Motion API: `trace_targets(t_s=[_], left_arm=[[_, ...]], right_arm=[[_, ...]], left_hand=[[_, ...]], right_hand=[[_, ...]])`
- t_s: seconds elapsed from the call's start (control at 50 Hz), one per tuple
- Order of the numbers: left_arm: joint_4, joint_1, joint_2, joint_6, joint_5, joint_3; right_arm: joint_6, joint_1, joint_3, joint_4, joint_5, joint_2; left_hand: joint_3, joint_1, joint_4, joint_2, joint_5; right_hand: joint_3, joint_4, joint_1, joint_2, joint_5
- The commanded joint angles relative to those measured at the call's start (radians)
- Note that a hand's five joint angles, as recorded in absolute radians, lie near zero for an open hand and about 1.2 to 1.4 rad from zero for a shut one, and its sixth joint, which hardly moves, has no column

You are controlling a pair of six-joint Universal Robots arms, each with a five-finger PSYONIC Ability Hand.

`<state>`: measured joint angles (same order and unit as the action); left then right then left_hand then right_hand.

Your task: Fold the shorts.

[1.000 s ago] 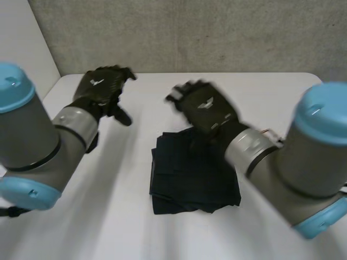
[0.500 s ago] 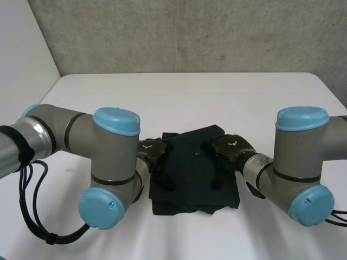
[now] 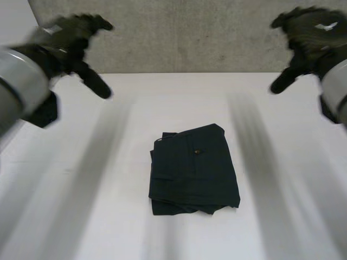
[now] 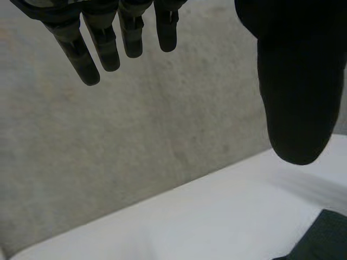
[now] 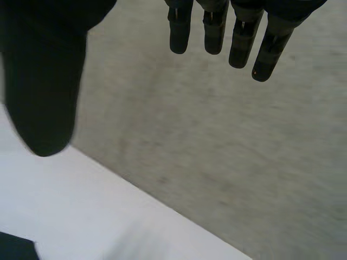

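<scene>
The dark navy shorts (image 3: 194,169) lie folded into a compact stack in the middle of the white table (image 3: 108,216), a small button on the top layer. A corner of the shorts (image 4: 322,238) lies below my left thumb in the left wrist view. My left hand (image 3: 76,38) is raised high at the far left, open, fingers (image 4: 103,43) straight and holding nothing. My right hand (image 3: 306,32) is raised high at the far right, open too, with its fingers (image 5: 238,38) spread and empty. Both hands are well clear of the shorts.
A grey concrete wall (image 3: 195,32) runs behind the table's far edge. A pale wall panel (image 3: 16,54) stands at the far left.
Both hands have lifted off the folded shorts and swung up and outward, the left to the far left, the right to the far right. The shorts have stayed put.
</scene>
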<state>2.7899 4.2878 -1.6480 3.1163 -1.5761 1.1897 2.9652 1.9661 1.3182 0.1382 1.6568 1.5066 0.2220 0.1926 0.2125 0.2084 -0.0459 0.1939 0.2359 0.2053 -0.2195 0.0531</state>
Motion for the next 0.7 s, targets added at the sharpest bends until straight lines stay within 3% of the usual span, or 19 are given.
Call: trace_targets(t_s=[0.02, 0.7], left_arm=[[-0.217, 0.127, 0.040, -0.016, 0.114, -0.048], [-0.207, 0.118, 0.039, -0.005, 0.108, -0.007]], right_arm=[[0.014, -0.036, -0.013, 0.095, 0.020, 0.017], [0.012, -0.023, 0.033, 0.081, -0.002, 0.018]], left_hand=[[-0.026, 0.003, -0.017, -0.012, 0.024], [-0.035, -0.005, -0.025, -0.021, 0.033]], right_hand=[[-0.019, -0.061, -0.031, 0.045, -0.053], [-0.019, -0.061, -0.031, 0.045, -0.053]])
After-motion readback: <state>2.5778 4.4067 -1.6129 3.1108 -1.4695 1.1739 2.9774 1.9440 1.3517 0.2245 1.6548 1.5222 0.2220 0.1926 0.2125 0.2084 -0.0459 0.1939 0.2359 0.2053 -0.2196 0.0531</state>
